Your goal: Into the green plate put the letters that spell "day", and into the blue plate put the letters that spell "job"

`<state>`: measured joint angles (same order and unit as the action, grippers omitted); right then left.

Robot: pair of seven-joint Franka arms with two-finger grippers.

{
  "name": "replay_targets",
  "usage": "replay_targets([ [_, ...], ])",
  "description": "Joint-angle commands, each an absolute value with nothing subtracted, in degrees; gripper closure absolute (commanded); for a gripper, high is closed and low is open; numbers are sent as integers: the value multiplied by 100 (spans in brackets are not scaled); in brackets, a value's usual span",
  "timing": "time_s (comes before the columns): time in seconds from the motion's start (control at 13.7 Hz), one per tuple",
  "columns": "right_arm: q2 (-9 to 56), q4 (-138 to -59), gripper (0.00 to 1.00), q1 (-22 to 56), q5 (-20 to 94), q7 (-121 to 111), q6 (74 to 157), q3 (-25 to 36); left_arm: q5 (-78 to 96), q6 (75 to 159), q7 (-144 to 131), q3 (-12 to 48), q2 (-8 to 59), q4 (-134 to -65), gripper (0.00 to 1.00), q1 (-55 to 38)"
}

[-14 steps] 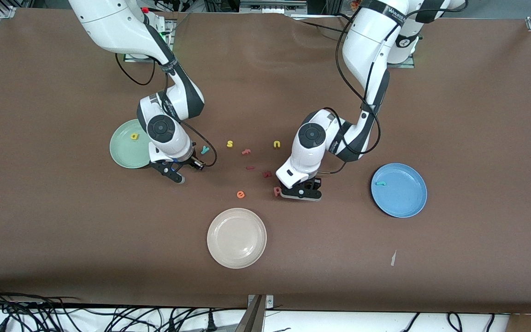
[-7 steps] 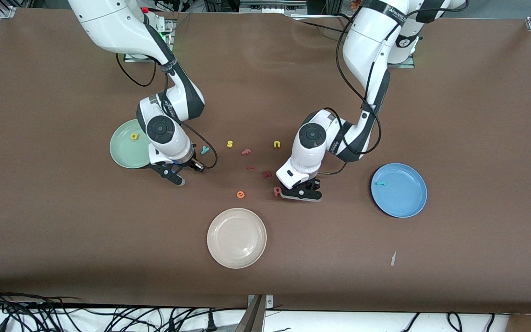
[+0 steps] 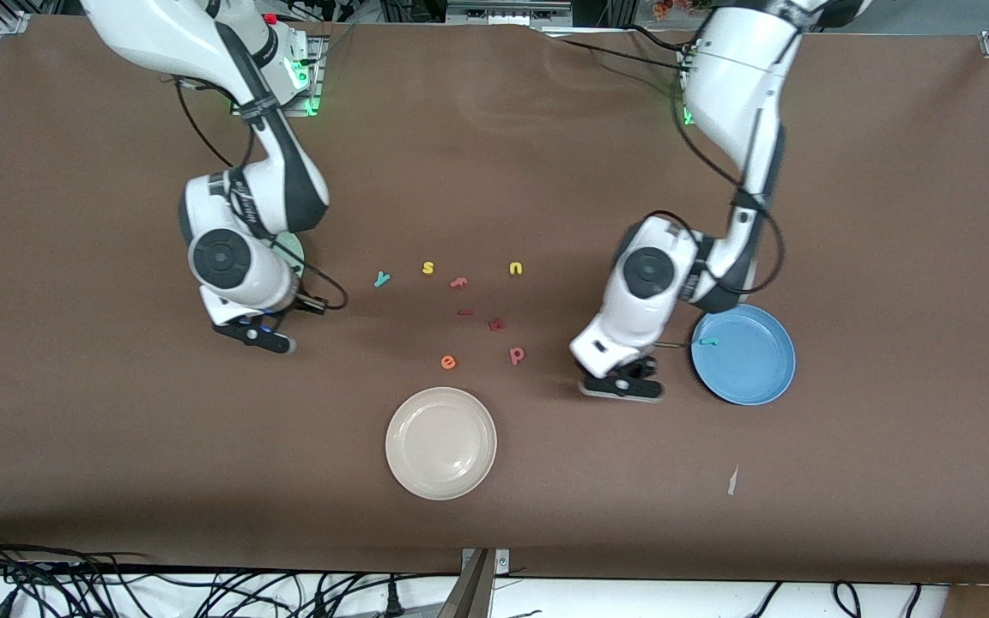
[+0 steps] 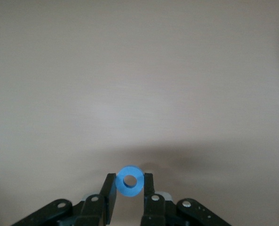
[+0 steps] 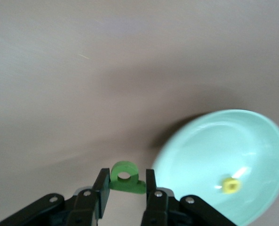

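grippers have both lifted off the letter cluster since a second ago. the left gripper (image 3: 623, 386), clamped on the blue "o" (image 4: 130, 180), has moved from beside the pink "b" (image 3: 517, 354) to bare table just beside the blue plate (image 3: 756, 378), where the teal "j" (image 3: 707, 342) lies. the right gripper (image 3: 258, 335), pinching the green "d" (image 5: 125, 178), has drawn away from the teal "y" (image 3: 382, 279) toward the green plate (image 5: 252, 141), which holds the yellow "a" (image 5: 231, 185). the "b" and "y" stay on the table.
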<state>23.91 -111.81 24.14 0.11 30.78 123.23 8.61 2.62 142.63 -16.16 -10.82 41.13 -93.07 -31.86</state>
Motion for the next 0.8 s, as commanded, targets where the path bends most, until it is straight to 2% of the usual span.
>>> replay_targets([
  [0.0, 1672, -12915, 89, 2435, 97, 2488, 13311, 1028, 396, 14238, -811, -1011, 3280, -10360, 95, -2665],
  [0.07, 1531, -13233, 85, 2435, 97, 2461, 13507, 1124, 396, 14238, -478, -1011, 3148, -10562, 95, -2463],
  [0.15, 1529, -13280, 60, 2435, 105, 2496, 13491, 1151, 396, 14238, -214, -1011, 3059, -10678, 95, -2304],
  [0.22, 1547, -13272, 8, 2426, 105, 2522, 13491, 1238, 396, 14221, -20, -1011, 2972, -10801, 95, -2181],
  [0.29, 1521, -13237, 0, 2434, 105, 2540, 13474, 1300, 396, 14195, 113, -1011, 2884, -10958, 94, -2067],
  [0.36, 1477, -13141, 0, 2443, 105, 2575, 13387, 1275, 396, 14194, 210, -1019, 2813, -11099, 91, -1996],
  [0.51, 1520, -12572, 0, 2513, 105, 2960, 12739, 1161, 396, 14194, 237, -1011, 2804, -11188, 66, -1864],
  [0.66, 1721, -11825, 0, 2540, 271, 3722, 12140, 741, 396, 14194, 220, -1011, 2804, -11189, 28, -1863],
  [0.73, 1879, -11586, 0, 2549, 368, 4135, 12173, 564, 404, 14194, 220, -1011, 2804, -11171, 24, -1863],
])
